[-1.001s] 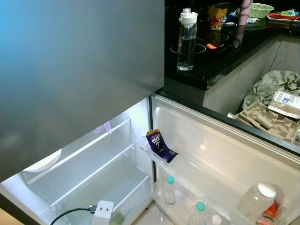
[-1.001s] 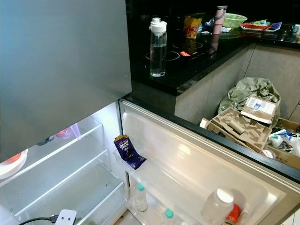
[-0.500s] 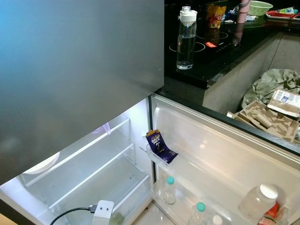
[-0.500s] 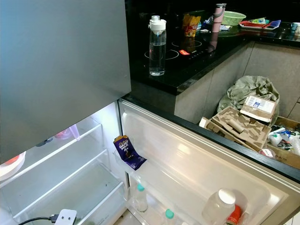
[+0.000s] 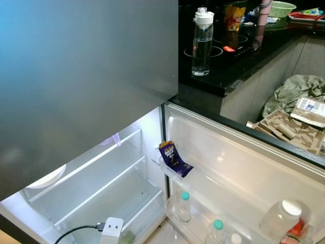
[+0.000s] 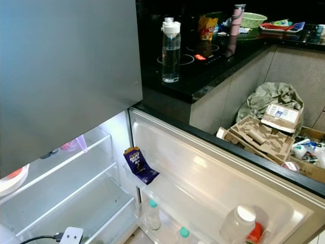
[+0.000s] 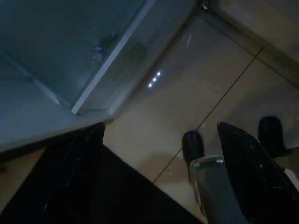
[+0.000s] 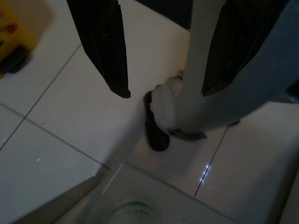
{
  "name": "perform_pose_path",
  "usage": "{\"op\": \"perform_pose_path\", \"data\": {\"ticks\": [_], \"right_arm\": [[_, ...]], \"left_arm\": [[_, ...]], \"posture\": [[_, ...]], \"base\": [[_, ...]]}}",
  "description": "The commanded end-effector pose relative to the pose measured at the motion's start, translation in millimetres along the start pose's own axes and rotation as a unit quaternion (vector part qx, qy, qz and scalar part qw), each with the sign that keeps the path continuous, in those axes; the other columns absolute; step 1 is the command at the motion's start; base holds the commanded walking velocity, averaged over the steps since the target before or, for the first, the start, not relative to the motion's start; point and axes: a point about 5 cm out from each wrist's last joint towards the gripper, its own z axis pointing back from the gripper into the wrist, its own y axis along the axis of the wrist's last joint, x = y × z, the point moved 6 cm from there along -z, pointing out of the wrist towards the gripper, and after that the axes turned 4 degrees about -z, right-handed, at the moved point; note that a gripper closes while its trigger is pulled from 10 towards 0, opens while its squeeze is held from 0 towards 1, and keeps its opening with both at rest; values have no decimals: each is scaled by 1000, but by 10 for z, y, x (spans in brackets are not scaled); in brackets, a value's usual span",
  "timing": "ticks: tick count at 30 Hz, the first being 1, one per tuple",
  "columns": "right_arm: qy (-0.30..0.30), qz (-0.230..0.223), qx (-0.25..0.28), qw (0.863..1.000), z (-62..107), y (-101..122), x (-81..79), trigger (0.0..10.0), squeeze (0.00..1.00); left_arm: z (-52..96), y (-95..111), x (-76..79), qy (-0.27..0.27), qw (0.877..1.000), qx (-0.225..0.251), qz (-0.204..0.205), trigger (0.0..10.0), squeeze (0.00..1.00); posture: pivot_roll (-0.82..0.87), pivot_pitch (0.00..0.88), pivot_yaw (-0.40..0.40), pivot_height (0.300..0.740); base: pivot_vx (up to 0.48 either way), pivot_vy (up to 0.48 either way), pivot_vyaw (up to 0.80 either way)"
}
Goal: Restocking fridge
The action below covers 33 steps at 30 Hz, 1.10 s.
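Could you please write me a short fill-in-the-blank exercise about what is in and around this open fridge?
1. The purple chocolate wrapper stands in a pocket of the open fridge ____.
2. The tall clear plastic water bottle stands on the ____ countertop.
3. The small clear bottles in the lower rack have ____ caps.
4. The left pincer has its fingers ____.

Missing words: door; black; green; open

I see the fridge interior (image 5: 101,188) glowing white at seven o'clock, head views sharp, wrist views dim and soft.
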Motion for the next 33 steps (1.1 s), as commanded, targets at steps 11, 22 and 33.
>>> {"op": "perform_pose_path", "data": {"ticks": [11,22,33], "right_arm": [[5,-8,-25,1000,31,-179,24,10000,0],[6,-12,-22,1000,30,-163,24,10000,0],[5,-14,-13,1000,32,-132,44,10000,0]], "left_arm": [[4,-2,-38,2,1000,-1,-3,10000,0],[1,14,-43,5,1000,1,-2,10000,0],[1,33,-35,3,1000,7,3,10000,0]], "posture": [[-100,112,73,721],[-98,112,72,721],[-98,118,68,721]], "base": [[0,0,-800],[0,0,-800],[0,0,-582]]}}
